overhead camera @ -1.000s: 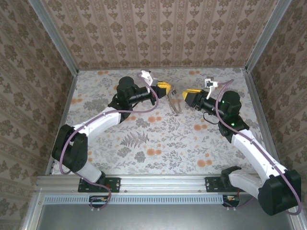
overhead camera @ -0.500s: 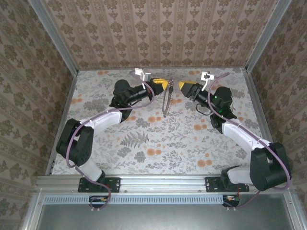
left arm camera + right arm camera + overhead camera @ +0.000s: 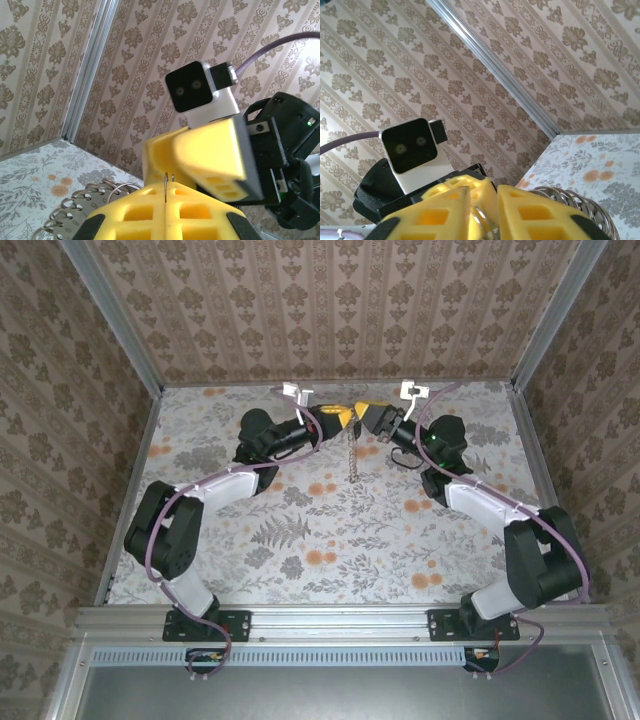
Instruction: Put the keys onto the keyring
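Both arms reach to the far side of the table [image 3: 300, 530], near the back wall, and their yellow tips meet there. The left gripper [image 3: 349, 420] has its jaws pressed tight together. In the left wrist view a thin bit of wire sticks up out of the line where its two fingers [image 3: 150, 197] meet, so it is pinching the keyring [image 3: 352, 456]. The keyring is a loop of flat metal pieces linked by small rings. From above, it hangs straight down from the left gripper, over the flowery table and between the two arms. In the left wrist view, part of the loop curls out low on the left side of the fingers. The right gripper [image 3: 365, 413] comes in from the other side, and its tip is right up against the left gripper's tip. In the left wrist view, one of its yellow fingers sits just behind and above the left ones. In the right wrist view, its own jaws are close together with a thin gap between them, and something shiny sits in that gap. I cannot tell what it is, or if the jaws are squeezing it. The loop shows just to the right of those jaws. The key is too small to pick out.
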You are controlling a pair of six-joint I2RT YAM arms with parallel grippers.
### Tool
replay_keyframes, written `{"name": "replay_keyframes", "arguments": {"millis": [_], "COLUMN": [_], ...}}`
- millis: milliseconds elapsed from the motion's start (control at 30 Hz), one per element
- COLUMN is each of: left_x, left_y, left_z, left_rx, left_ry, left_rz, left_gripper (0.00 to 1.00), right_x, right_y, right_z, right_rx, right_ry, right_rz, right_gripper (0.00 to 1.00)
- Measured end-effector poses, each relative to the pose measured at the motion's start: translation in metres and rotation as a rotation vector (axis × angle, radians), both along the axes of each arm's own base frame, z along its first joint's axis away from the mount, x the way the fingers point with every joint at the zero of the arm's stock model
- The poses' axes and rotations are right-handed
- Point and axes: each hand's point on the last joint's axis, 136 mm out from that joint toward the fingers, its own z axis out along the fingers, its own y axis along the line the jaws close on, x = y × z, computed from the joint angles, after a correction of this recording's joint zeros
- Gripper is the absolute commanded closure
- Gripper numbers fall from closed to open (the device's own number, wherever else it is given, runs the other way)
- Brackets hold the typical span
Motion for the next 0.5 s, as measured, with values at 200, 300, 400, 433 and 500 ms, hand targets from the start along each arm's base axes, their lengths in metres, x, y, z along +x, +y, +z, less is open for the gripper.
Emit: {"name": "replay_keyframes", "arguments": {"millis": [200, 300, 400, 433, 500], "left_x": [0.0010, 0.0007, 0.0006, 0.0005, 0.0009], "left_y": [0.0004, 0.0006, 0.0006, 0.0004, 0.0004], "left_z": [-0.0004, 0.0008, 0.0009, 0.0008, 0.0002], "left_rx": [-0.004, -0.008, -0.008, -0.008, -0.007], "left_ry": [0.007, 0.001, 0.000, 0.000, 0.001], "left_rz": [0.000, -0.001, -0.001, -0.002, -0.001], "left_gripper": [1.00, 1.00, 1.00, 1.00, 1.00], "right_x": [-0.0008, -0.0035, -0.0054, -0.0060, -0.0074], "right_y": [0.0055, 0.0077, 0.0084, 0.0083, 0.0083], "right_z": [0.0001, 0.0023, -0.0013, -0.0032, -0.0077], "right_rx": [0.022, 0.032, 0.033, 0.033, 0.032], "right_ry": [-0.001, -0.007, -0.003, -0.001, 0.006], "right_rz": [0.019, 0.027, 0.030, 0.031, 0.032], "right_gripper": [0.81, 0.77, 0.79, 0.79, 0.79]}}
